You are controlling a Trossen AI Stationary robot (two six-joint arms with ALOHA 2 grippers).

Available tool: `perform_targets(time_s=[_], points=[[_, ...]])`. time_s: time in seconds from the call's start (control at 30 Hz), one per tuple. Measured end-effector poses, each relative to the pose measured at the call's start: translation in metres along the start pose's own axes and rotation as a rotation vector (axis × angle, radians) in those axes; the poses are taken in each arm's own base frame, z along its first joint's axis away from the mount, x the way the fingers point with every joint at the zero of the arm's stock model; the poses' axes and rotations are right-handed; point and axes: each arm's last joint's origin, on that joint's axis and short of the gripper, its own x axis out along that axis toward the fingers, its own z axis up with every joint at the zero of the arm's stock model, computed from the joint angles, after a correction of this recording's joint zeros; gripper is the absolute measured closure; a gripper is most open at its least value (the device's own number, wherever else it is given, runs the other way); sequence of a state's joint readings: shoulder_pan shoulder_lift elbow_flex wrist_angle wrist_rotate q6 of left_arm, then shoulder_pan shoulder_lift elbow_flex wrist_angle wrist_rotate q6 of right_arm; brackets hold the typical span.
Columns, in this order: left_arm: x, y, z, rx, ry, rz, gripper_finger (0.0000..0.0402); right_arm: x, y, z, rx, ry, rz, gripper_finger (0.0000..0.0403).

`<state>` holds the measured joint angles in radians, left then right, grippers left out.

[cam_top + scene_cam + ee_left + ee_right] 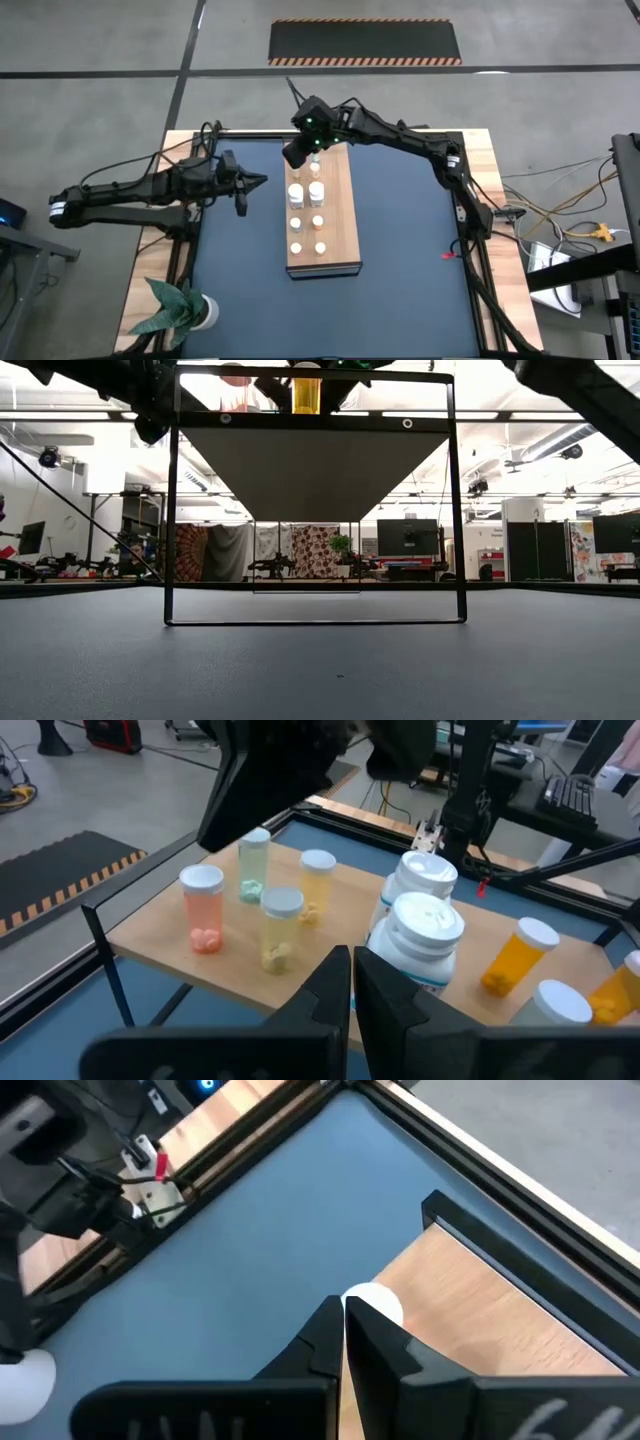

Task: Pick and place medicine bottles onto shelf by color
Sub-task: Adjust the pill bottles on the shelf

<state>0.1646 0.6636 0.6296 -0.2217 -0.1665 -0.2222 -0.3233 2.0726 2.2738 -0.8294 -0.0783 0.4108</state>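
So the medicine bottles (pixel 307 215) are all standing upright in rows on the shelf (pixel 338 220), which sits raised over the middle of the dark mat (pixel 400 260). Right gripper (pixel 297 152) hangs over the shelf's far end with its fingers pressed together, holding nothing. Left gripper (pixel 257 181) waits just off the shelf's left side, fingers together and empty too.

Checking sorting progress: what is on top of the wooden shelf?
Medicine bottles stand in two rows on the shelf. The right gripper hangs over its far end, covering whatever stands beneath.
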Motion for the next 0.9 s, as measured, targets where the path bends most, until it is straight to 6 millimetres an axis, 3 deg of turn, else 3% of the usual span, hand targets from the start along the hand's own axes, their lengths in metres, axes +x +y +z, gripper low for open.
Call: perform_targets(time_s=[0.9], points=[[-0.005,0.002,0.000,0.001,-0.007,0.020,0.0402,0.018,-0.007,-0.005,-0.025,-0.001,-0.098,0.0394]])
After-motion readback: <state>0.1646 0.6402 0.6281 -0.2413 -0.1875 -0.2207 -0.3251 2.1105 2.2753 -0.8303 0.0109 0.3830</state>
